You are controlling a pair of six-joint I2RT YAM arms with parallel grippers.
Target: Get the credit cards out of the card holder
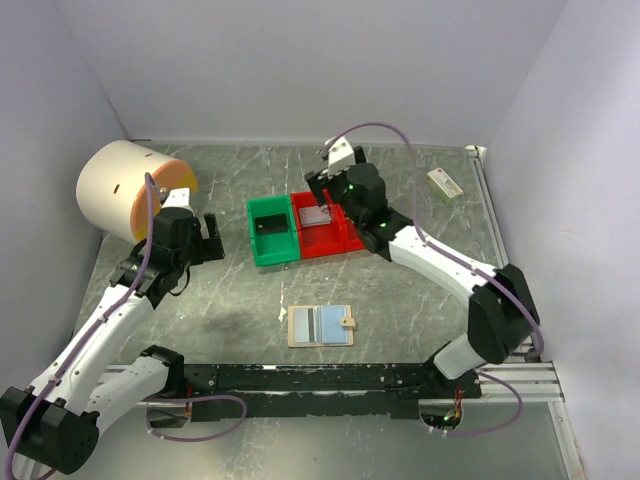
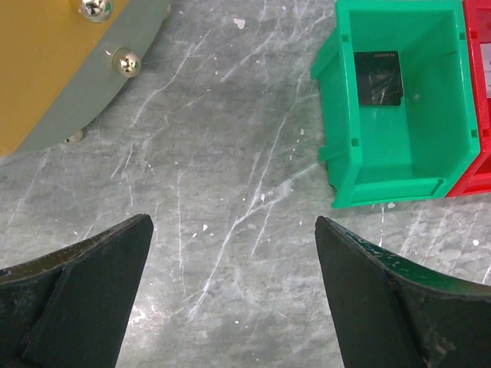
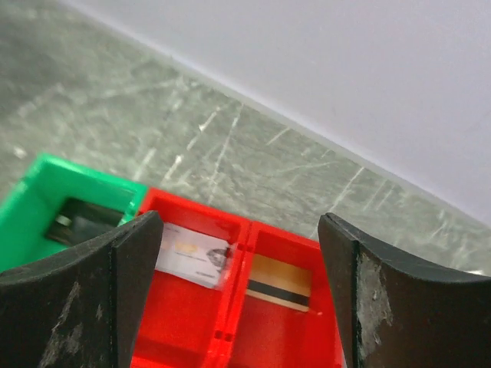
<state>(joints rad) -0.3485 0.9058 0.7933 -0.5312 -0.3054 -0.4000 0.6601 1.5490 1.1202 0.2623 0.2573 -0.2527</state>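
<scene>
A tan folding card holder (image 1: 320, 325) lies open near the middle of the scratched grey tabletop (image 1: 420, 300). Farther back, a green plastic bin (image 2: 406, 153) holds a dark card (image 2: 378, 75). The red bins (image 1: 322, 243) adjoining on its right hold a silver card (image 3: 193, 255) and a gold card (image 3: 281, 281). The right fingers (image 3: 92, 284) hover over them, spread wide and empty. The left fingers (image 2: 84, 291) gape empty left of the green bin.

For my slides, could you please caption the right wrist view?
Open right claw above red bins holding a silver card and a gold card.
</scene>
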